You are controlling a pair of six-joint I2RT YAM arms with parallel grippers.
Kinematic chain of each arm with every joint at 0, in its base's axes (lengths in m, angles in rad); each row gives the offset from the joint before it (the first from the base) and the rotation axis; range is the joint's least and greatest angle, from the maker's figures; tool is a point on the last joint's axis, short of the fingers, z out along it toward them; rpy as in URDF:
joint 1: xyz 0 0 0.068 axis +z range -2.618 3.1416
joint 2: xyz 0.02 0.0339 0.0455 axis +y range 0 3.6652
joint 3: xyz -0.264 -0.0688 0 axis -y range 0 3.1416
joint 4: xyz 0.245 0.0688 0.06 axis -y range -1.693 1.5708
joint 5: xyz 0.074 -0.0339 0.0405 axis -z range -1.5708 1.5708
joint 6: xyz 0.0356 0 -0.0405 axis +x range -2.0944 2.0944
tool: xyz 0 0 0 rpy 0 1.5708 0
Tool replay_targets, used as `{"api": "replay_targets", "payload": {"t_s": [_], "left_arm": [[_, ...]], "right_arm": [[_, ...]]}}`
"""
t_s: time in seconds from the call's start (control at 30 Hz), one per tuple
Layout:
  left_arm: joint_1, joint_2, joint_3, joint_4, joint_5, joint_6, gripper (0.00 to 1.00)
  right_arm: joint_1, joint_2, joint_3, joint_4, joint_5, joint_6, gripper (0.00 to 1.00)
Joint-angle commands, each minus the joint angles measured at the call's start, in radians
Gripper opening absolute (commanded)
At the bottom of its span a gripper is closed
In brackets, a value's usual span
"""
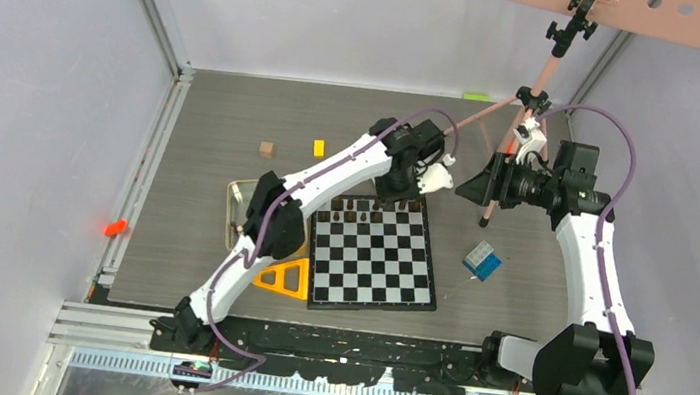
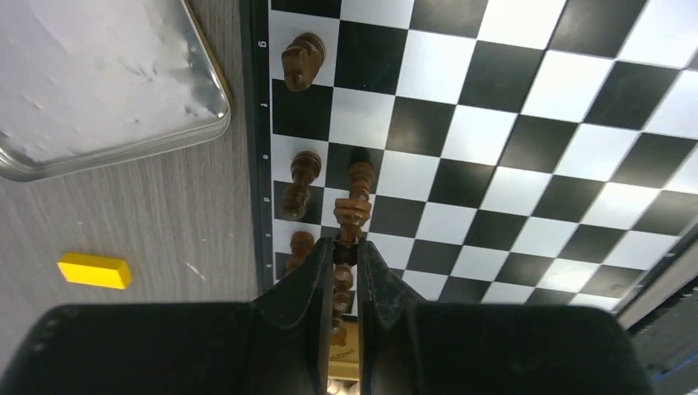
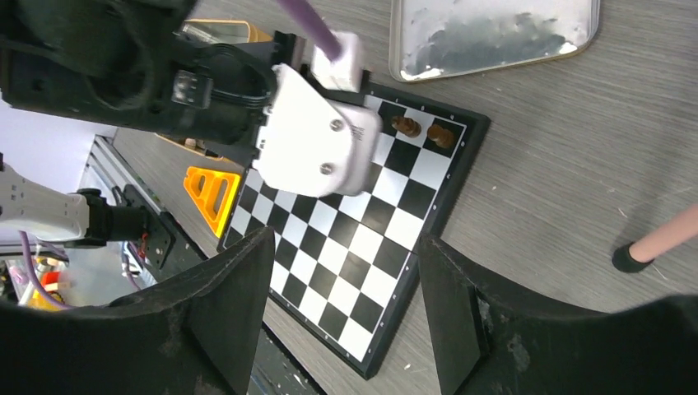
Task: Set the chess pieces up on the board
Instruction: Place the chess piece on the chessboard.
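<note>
Board [image 1: 375,261] lies flat at centre of the top view, thin black border all round, on the counter [image 1: 193,209]. Dark chess pieces [image 1: 370,205] stand in two rows along its far edge; the other squares are bare. Left jaws over those rows, clamped on one dark piece [image 2: 355,197]. Right jaws wide apart, holding nothing, off the board's upper right. Silver lid [image 2: 99,82] is just beside the border, with a strip of counter between. Yellow block [image 2: 95,270] sits apart. Orange triangle [image 1: 284,278] is at the lower-left corner, contact unclear. Blue cube [image 1: 482,261] right of the board, apart.
</note>
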Motion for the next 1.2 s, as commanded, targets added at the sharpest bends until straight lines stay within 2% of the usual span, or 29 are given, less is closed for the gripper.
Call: {"api": "replay_targets", "payload": {"t_s": [0.0, 0.23, 0.5, 1.17], "left_arm": [[-0.052, 0.080, 0.128, -0.147, -0.159, 0.094, 0.03], [-0.114, 0.134, 0.134, -0.094, -0.279, 0.148, 0.06], [-0.132, 0.165, 0.133, -0.039, -0.325, 0.174, 0.10], [-0.139, 0.191, 0.112, 0.005, -0.317, 0.196, 0.18]], "right_arm": [[-0.007, -0.039, -0.009, -0.037, 0.030, -0.053, 0.70], [-0.014, -0.037, -0.014, -0.043, 0.010, -0.059, 0.70], [-0.022, -0.034, -0.014, -0.050, -0.008, -0.062, 0.70], [-0.111, -0.029, -0.008, -0.051, -0.042, -0.044, 0.70]]}}
